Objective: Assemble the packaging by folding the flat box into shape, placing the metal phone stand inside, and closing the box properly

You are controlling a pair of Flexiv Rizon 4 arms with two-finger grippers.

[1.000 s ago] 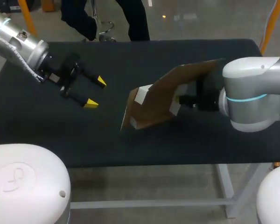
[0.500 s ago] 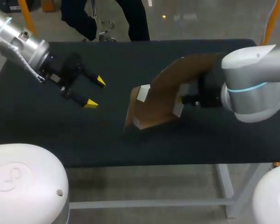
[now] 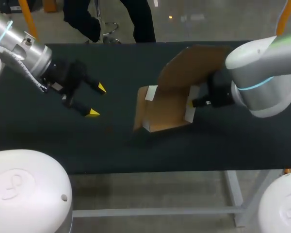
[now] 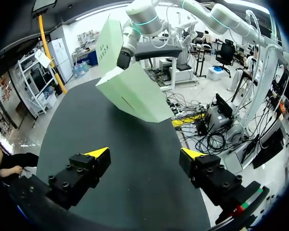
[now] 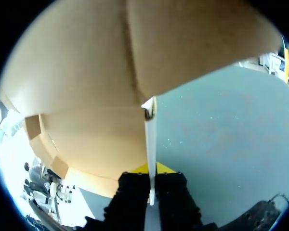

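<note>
The dark tabletop point(image 3: 87, 145) carries little I can see beyond the one job. My right arm point(image 3: 262, 77) comes in over the right edge, my left arm point(image 3: 19, 46) over the left. The brown cardboard box point(image 3: 169, 109) is half formed and tilted up around the middle of the tabletop, a little toward the right edge. Whether its lowest corner rests on the surface I cannot tell. I see no phone stand in any view.

The right fingers point(image 5: 156, 180) are pinched together on one thin white-edged wall of the box, one finger on each side. The left fingers point(image 3: 92, 113) stand wide apart, empty, well apart from the box and pointed toward it.

As I judge it, the folding is under way. I would hold the right pinch firm, set the box's lower edge on the tabletop as a brace, then bring the left fingers to the free panel and press along the crease, not mid-panel, so the card squares up without buckling.
</note>
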